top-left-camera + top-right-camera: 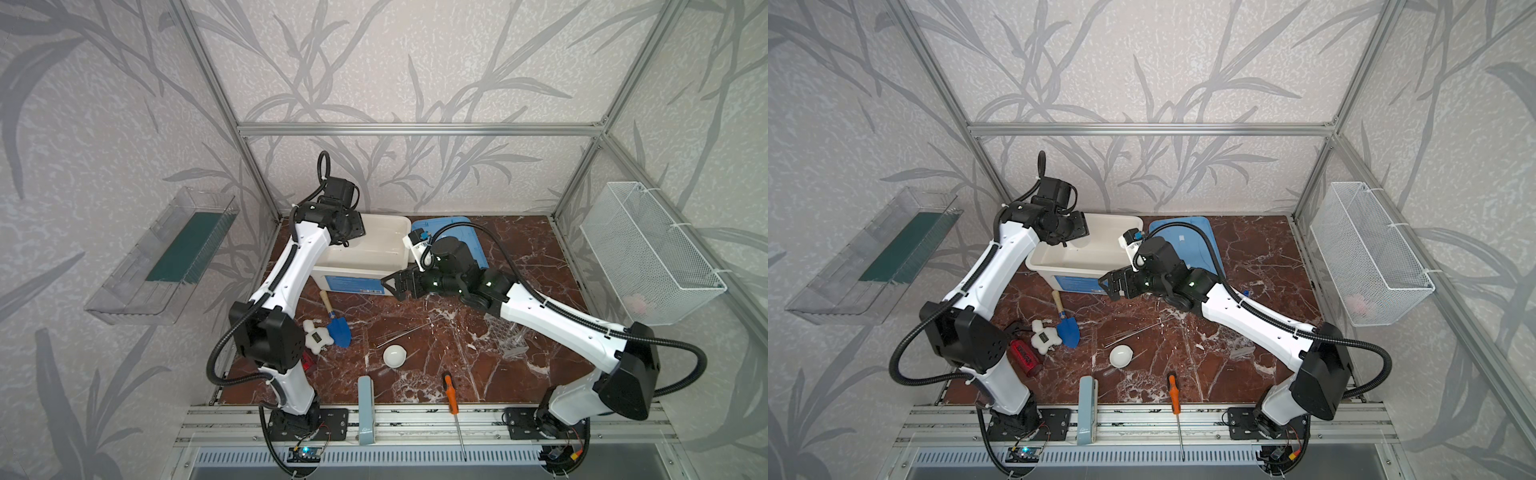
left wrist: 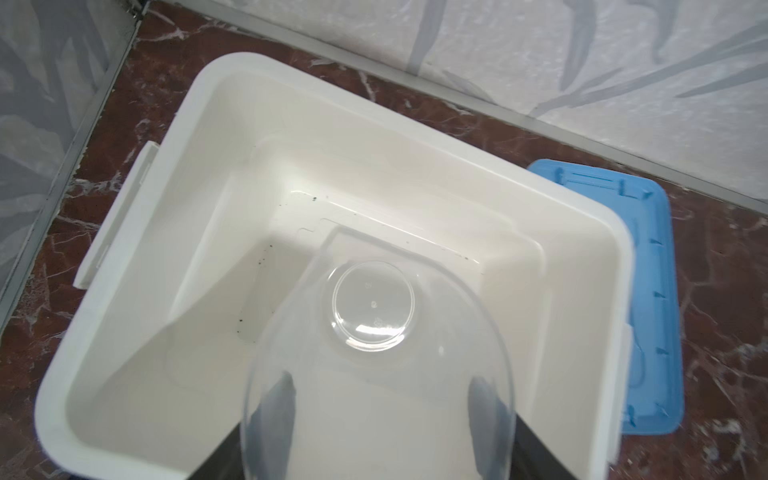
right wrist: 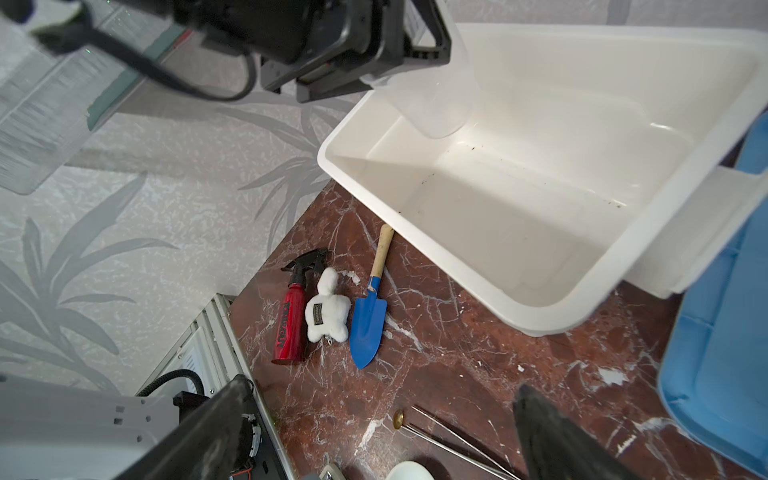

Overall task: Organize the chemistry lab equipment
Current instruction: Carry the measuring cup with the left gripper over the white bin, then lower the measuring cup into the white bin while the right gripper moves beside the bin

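— Where is the beaker (image 2: 374,332)?

— It hangs over the open white bin (image 2: 216,166), near the corner of the bin on the left arm's side. Its round bottom points down into the bin. The wrist view of the other arm shows the bottom above the bin's floor, not touching it.

— What holds it?

— The left pincer (image 2: 382,403) pinches it. The two dark fingers (image 2: 278,399) press on the clear wall from both sides, close to the rim of the beaker.

— And the right pincer (image 1: 388,286)?

— It is spread wide, with nothing between the jaws. It hovers over the worktop (image 1: 519,249), just in front of the bin's front wall.

— Where are the other lab things?

— They lie on the worktop in front. The small white dish (image 1: 394,356) is near the middle, and the thin rods (image 1: 409,330) are just behind it. The clear rack (image 1: 505,336) is to the right, partly hidden under the right arm.

— What else is there?

— A blue lid (image 1: 453,226) lies flat beside the bin, on its right. A blue trowel (image 1: 338,328) lies in front of the bin beside a white plush toy (image 1: 316,336), and a red spray bottle (image 1: 1025,357) is next to the toy. An orange screwdriver (image 1: 451,395) lies at the front edge.
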{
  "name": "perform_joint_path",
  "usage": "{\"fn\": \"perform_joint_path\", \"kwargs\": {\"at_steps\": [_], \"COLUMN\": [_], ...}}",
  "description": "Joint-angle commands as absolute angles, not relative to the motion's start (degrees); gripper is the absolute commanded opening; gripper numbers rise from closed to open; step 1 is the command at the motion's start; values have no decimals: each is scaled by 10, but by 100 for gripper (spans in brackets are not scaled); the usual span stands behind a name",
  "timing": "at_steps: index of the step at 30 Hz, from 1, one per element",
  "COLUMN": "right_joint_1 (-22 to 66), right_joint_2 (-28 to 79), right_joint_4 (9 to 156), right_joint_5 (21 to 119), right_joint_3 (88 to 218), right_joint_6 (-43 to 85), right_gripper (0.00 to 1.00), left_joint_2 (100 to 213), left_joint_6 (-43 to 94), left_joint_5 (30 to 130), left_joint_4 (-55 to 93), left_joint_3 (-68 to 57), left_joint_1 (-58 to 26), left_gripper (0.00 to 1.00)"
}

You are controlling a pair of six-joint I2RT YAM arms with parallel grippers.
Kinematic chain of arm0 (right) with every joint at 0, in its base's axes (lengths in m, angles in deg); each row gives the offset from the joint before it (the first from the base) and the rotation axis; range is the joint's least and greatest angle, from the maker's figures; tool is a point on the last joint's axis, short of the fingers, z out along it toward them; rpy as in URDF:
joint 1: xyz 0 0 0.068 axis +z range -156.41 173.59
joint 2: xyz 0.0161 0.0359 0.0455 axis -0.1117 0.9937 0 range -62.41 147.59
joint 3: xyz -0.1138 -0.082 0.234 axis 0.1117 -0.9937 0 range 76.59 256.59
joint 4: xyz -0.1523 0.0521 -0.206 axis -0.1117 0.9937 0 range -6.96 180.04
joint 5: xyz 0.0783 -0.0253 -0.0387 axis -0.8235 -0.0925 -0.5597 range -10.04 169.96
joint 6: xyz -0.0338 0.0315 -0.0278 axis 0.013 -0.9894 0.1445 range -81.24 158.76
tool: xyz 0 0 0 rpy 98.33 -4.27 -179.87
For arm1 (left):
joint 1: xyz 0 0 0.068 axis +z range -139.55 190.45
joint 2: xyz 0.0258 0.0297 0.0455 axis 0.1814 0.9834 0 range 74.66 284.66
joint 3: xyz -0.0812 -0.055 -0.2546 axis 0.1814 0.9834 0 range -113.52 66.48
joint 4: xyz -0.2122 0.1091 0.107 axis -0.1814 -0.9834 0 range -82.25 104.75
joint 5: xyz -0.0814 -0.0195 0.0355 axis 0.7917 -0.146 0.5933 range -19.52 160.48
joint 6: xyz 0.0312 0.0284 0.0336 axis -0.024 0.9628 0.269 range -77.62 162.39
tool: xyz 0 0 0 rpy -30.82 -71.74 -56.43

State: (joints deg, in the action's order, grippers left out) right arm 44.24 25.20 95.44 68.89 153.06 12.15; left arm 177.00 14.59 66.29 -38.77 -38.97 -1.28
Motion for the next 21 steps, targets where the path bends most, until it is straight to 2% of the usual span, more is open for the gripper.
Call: {"fn": "perform_joint_path", "kwargs": {"at_steps": [1, 5, 9, 21], "right_joint_1": [460, 468, 468, 431], "right_joint_2": [272, 312, 350, 400], "right_joint_4": [890, 839, 854, 853], "right_joint_5": [667, 650, 679, 722], "right_joint_3": [1531, 1511, 1539, 1551], "right_joint_6": [117, 93, 107, 86], "right_gripper": [100, 100, 100, 99], "left_joint_2": [1799, 1823, 1856, 1895], "left_joint_6": [160, 173, 169, 146], "left_joint_5": [671, 632, 606, 621], "left_joint_4": [-387, -370, -367, -355], "left_joint_3": [-401, -399, -407, -406], "left_joint_1": [14, 20, 33, 54], "left_gripper": [66, 66, 65, 65]}}
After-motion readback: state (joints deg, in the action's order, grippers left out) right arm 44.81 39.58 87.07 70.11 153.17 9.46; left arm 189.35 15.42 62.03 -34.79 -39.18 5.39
